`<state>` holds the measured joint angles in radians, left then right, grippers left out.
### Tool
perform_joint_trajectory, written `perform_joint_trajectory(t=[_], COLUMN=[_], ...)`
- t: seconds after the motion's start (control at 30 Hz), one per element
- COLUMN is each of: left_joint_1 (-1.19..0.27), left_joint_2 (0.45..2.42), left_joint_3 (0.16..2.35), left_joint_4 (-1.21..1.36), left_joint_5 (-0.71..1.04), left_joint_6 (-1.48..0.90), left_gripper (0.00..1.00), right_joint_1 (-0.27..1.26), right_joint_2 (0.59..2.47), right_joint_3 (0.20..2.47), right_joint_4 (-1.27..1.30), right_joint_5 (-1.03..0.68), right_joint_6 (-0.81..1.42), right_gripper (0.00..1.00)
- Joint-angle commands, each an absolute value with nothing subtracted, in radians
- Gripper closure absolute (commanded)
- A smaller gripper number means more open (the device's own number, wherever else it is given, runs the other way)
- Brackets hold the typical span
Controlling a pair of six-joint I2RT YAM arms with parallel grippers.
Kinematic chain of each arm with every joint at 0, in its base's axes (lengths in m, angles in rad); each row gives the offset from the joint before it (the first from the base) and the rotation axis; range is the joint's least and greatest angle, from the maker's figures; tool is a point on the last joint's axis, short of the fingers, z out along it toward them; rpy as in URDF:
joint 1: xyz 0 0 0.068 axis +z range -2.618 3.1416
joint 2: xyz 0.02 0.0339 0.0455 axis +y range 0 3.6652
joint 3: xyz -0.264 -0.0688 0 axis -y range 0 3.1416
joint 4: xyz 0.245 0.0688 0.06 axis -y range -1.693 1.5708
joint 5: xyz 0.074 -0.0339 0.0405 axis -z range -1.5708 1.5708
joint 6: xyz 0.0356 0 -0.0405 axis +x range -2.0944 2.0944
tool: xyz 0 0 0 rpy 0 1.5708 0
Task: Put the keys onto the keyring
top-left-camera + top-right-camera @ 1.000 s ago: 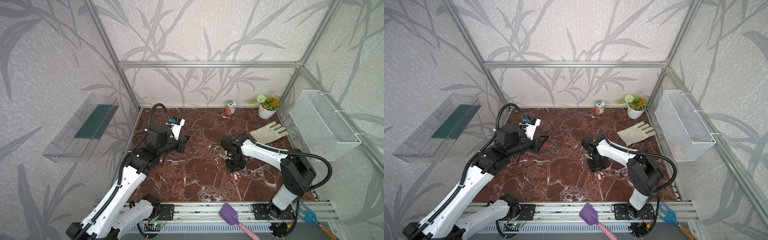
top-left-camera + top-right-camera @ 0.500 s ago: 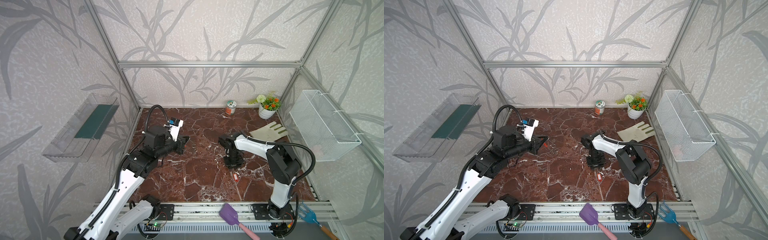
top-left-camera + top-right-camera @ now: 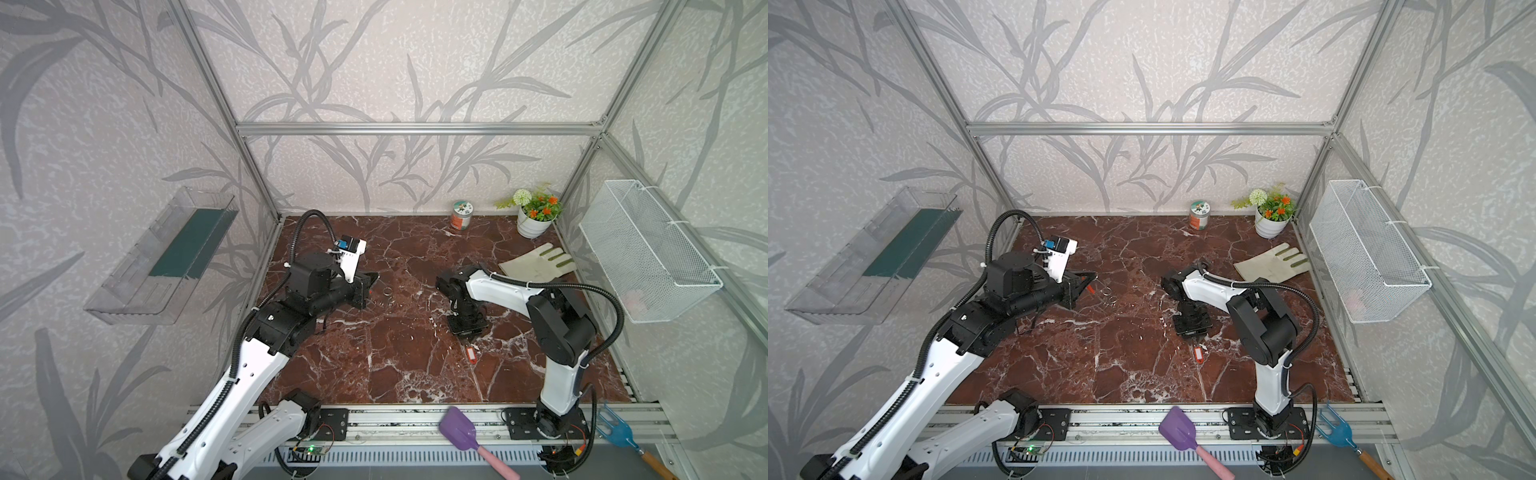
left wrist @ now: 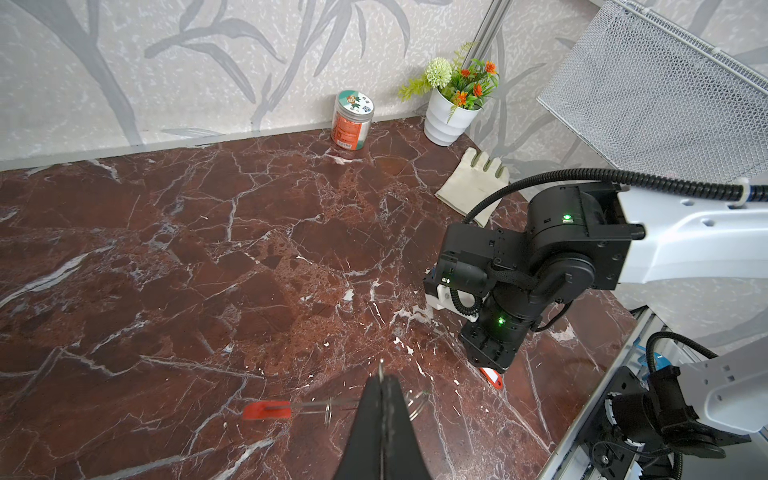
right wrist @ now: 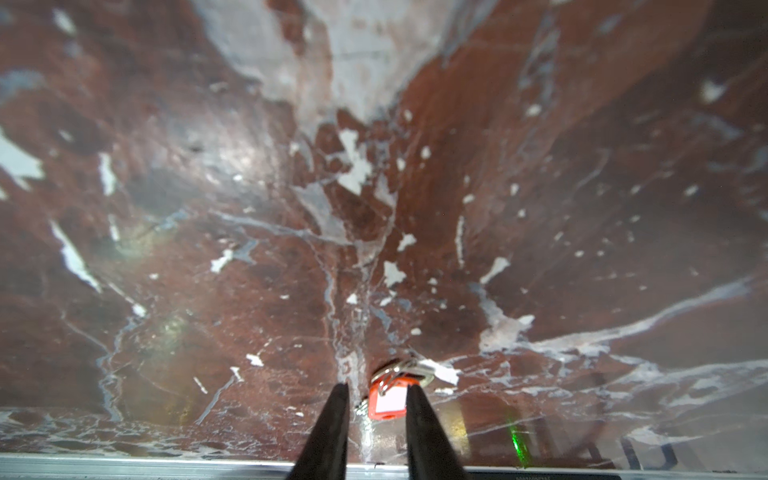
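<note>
The keys, a small red-orange tag with a white label [image 5: 388, 401] and a tiny metal ring, lie flat on the marble, also visible in both top views [image 3: 471, 354] [image 3: 1198, 355]. My right gripper [image 5: 376, 392] points down over the tag, open, with the tag between its fingers and against one fingertip [image 5: 413, 399]. My left gripper [image 4: 384, 380] is shut on the keyring's thin silvery band [image 4: 316, 403], held high above the floor at the left [image 3: 1090, 286]. The keyring's red section [image 4: 267, 411] sticks out sideways, and small split rings [image 4: 419, 405] hang on the band.
At the back stand a jar [image 3: 460, 215] and a white flower pot [image 3: 534, 216], with a pale glove [image 3: 538, 262] near the right arm. A wire basket [image 3: 648, 253] hangs on the right wall, a clear shelf [image 3: 166, 257] on the left. A purple spatula [image 3: 461, 428] lies on the front rail.
The right arm's elbow has swung while its gripper stays low over the key tag. The left arm and the keyring have barely moved.
</note>
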<state>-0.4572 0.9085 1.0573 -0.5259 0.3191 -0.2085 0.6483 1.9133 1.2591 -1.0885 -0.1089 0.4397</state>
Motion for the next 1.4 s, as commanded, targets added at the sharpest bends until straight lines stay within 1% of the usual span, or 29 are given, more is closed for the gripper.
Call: perform_joint_trajectory(t=[0.0,0.27,0.7,0.87,1.03,1.1,1.37], left_joint_1=[-0.456,-0.457,-0.457,-0.457,-0.456,-0.457,-0.457], left_joint_2=[0.9,0.903,0.907,0.907,0.907,0.908,0.92], left_joint_3=[1.06,1.06,1.06,1.058,1.057,1.057,1.057], left_joint_4=[-0.523,-0.52,-0.518,-0.517,-0.514,-0.512,-0.501], left_joint_5=[0.316,0.316,0.319,0.319,0.323,0.323,0.332], left_joint_6=[-0.186,-0.188,-0.188,-0.189,-0.192,-0.192,-0.201], left_gripper=[1.0,1.0,1.0,1.0,1.0,1.0,1.0], right_joint_1=[0.639,0.623,0.621,0.622,0.622,0.622,0.621], right_joint_2=[1.93,1.927,1.893,1.869,1.839,1.823,1.745], right_joint_3=[1.251,1.219,1.219,1.226,1.228,1.222,1.177], right_joint_4=[-1.106,-1.09,-1.087,-1.1,-1.112,-1.112,-1.053], right_joint_5=[-0.099,-0.099,-0.104,-0.1,-0.097,-0.096,-0.124], right_joint_6=[0.428,0.423,0.429,0.43,0.434,0.436,0.428], right_gripper=[0.76,0.77,0.83,0.91,0.95,1.0,1.0])
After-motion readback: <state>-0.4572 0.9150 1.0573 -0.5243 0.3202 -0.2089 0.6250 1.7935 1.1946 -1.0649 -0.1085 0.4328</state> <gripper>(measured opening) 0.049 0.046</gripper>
